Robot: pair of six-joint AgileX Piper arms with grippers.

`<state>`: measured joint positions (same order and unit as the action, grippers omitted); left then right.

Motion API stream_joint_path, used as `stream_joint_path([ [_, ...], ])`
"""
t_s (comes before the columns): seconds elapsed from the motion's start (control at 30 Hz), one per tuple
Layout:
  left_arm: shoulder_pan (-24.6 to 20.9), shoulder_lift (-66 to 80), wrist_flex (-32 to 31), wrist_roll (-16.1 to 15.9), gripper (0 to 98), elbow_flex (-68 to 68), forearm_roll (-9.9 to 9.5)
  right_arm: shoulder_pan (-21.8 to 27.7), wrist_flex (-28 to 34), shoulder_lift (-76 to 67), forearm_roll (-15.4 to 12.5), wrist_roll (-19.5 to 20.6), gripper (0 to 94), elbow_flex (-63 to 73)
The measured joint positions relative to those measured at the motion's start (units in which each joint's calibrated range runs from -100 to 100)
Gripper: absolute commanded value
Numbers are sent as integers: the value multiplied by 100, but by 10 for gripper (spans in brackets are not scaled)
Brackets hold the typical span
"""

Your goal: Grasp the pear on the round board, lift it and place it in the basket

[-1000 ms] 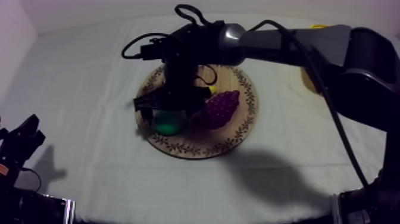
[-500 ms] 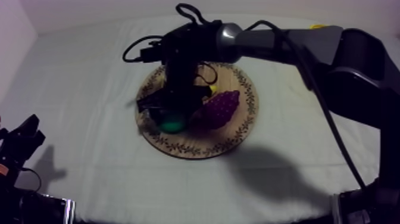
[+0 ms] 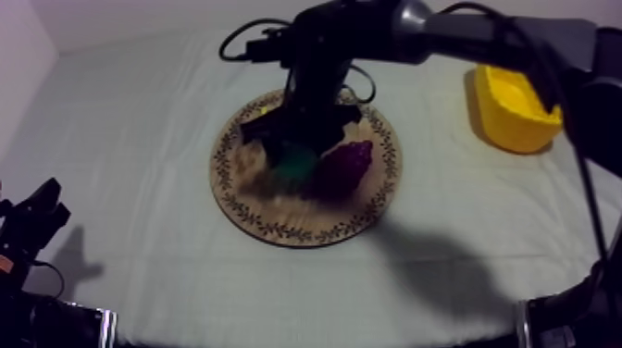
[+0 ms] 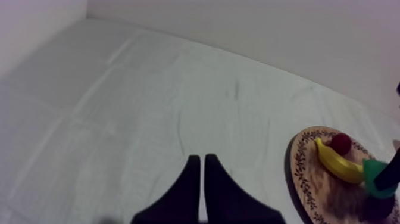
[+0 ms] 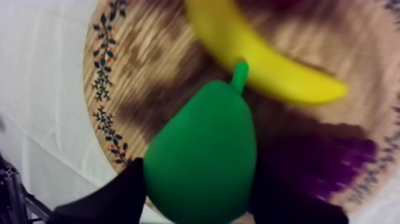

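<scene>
Cloth-covered desk (image 3: 130, 139): one board (image 3: 278, 228), one basket (image 3: 515, 113), one banana (image 5: 262, 55), one grape bunch (image 3: 346, 167), one small red fruit (image 4: 340, 143). One pear (image 5: 202, 156), smooth, bright green, short stem, is gripped between the right jaws, over the board. Left jaws closed, empty.

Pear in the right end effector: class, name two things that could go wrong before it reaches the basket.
1. The pear is smooth and round, gripped at its wide end by the right end effector; it may slip.
2. The basket lies far from the board; a drop could hit the grapes beside the pear.
</scene>
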<state>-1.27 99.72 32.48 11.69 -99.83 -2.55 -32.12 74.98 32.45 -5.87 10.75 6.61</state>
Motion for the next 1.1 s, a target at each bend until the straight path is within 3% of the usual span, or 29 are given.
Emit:
stream_joint_path([
  [0.23, 0, 0, 0, 0, 1, 0, 0, 490, 66, -1336, 164, -152, 453, -734],
  [0.53, 0, 0, 0, 0, 1, 0, 0, 1635, 37, -2665, 379, -431, 460, -1284],
  [0.83, 0, 0, 0, 0, 1, 0, 0, 2855, -353, -2546, 587, -555, 476, -1474],
  [1.1, 0, 0, 0, 0, 1, 0, 0, 3390, -783, -2285, 663, -505, 553, -1794],
])
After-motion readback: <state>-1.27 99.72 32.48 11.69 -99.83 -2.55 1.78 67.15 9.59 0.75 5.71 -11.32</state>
